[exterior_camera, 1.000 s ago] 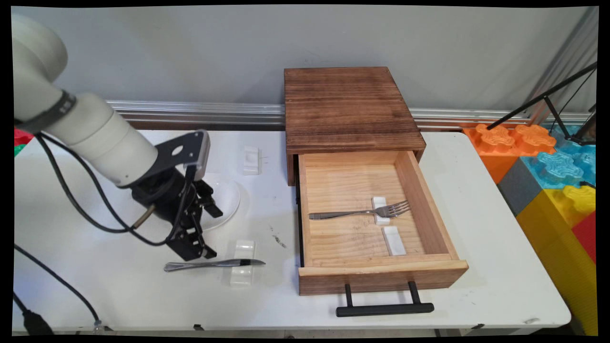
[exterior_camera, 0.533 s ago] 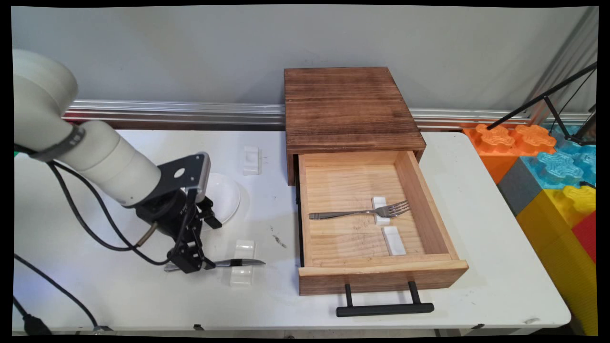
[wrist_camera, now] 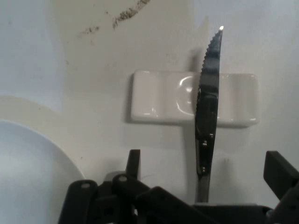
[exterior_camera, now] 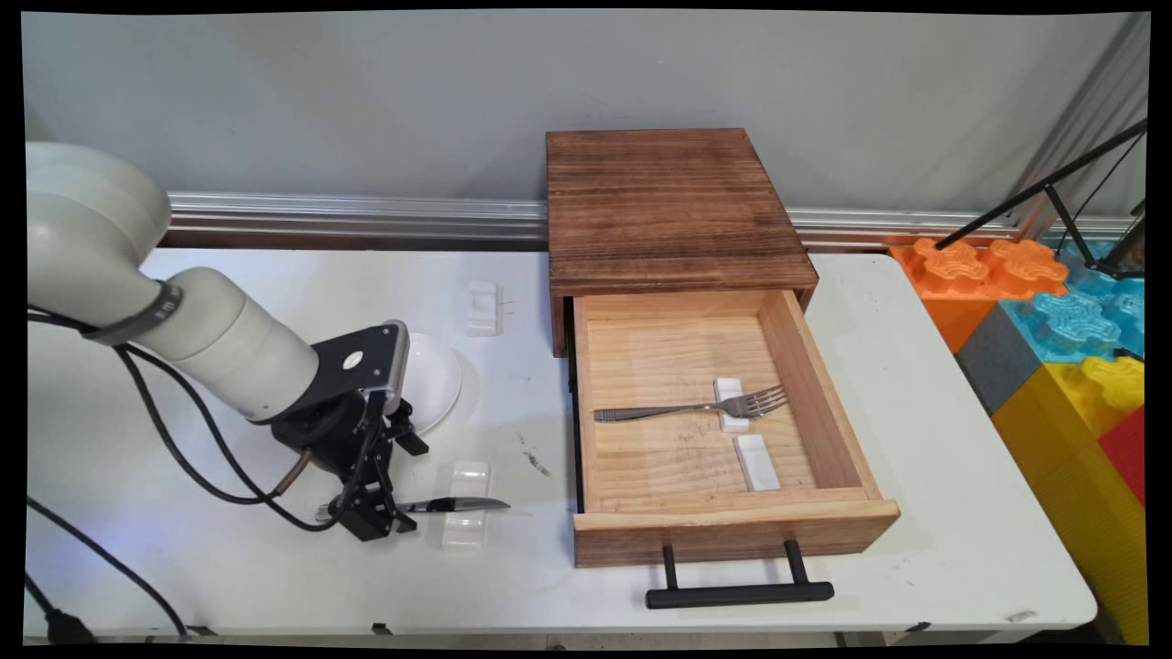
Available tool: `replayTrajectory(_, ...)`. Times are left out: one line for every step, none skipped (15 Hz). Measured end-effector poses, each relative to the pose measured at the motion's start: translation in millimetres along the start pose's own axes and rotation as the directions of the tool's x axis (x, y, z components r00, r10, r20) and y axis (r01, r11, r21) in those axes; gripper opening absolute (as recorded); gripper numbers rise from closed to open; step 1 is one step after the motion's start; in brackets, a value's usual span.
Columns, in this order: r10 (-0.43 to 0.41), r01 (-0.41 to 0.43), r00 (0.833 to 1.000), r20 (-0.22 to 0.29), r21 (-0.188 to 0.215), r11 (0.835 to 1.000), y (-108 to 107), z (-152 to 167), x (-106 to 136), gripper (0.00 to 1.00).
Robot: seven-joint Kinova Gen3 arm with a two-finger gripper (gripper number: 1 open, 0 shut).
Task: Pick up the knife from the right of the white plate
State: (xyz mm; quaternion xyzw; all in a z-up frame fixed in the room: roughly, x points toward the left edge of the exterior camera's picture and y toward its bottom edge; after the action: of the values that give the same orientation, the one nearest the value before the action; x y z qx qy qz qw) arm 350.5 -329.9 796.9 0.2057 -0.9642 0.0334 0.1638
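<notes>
**As the jaws straddle a table knife**

While the arm (exterior_camera: 229, 357) leans low over the left of the bench (exterior_camera: 916, 476), its jaws stand wide. One finger is on each side of the knife (exterior_camera: 449, 504), near the handle. They are not closed on it, and the hand view shows bare bench between steel and each finger.

- Knife: lies flat near the bench's front edge. The serrated blade bridges a small white knife rest (exterior_camera: 465, 518), with the tip pointing toward the drawer (exterior_camera: 732, 526). The handle end pokes out on the arm's side.
- Handling, my guess: all steel, stiff, light and smooth, so likely to slip or swivel in a pinch. The handle is the place to take it, close behind the rest. The blade is thin and toothed.
- Rest: looks glazed and loose on the bench, and may skid if the knife drags.

Around it:
- A white plate (exterior_camera: 430, 380) lies just behind the jaws, partly hidden by the wrist.
- A second white rest (exterior_camera: 482, 307) sits farther back, well apart.
- A dark smudge (exterior_camera: 536, 462) marks the bench between knife and drawer.
- The drawer is pulled out of a dark wooden box (exterior_camera: 673, 206). Inside, a fork (exterior_camera: 678, 410) lies across one rest (exterior_camera: 730, 386), with a spare rest (exterior_camera: 757, 461) beside it.
- The drawer's near wall and black pull handle (exterior_camera: 740, 594) stand proud of the bench.
- Coloured foam blocks (exterior_camera: 1053, 320) sit off the right end.
</notes>
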Motion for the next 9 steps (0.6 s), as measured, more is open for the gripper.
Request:
replayTrajectory(0.0,0.0,1.0,0.001,0.0,1.0,0,2,-1,1.0)
replayTrajectory(0.0,0.0,1.0,0.003,0.001,1.0,0,4,-2,1.0)
replayTrajectory(-0.001,0.001,1.0,0.004,0.001,1.0,1,6,-3,1.0)
replayTrajectory(-0.001,0.001,1.0,0.005,0.002,1.0,1,8,-4,1.0)
replayTrajectory(-0.001,0.001,1.0,0.006,0.002,1.0,1,10,-5,1.0)
replayTrajectory(-0.001,0.001,1.0,0.006,0.003,1.0,1,12,-5,1.0)
replayTrajectory(-0.001,0.001,1.0,0.007,0.003,1.0,1,13,-6,1.0)
replayTrajectory(-0.002,0.002,1.0,0.008,0.004,1.0,1,14,-6,1.0)
replayTrajectory(-0.002,0.002,1.0,0.009,0.005,1.0,1,16,-7,1.0)
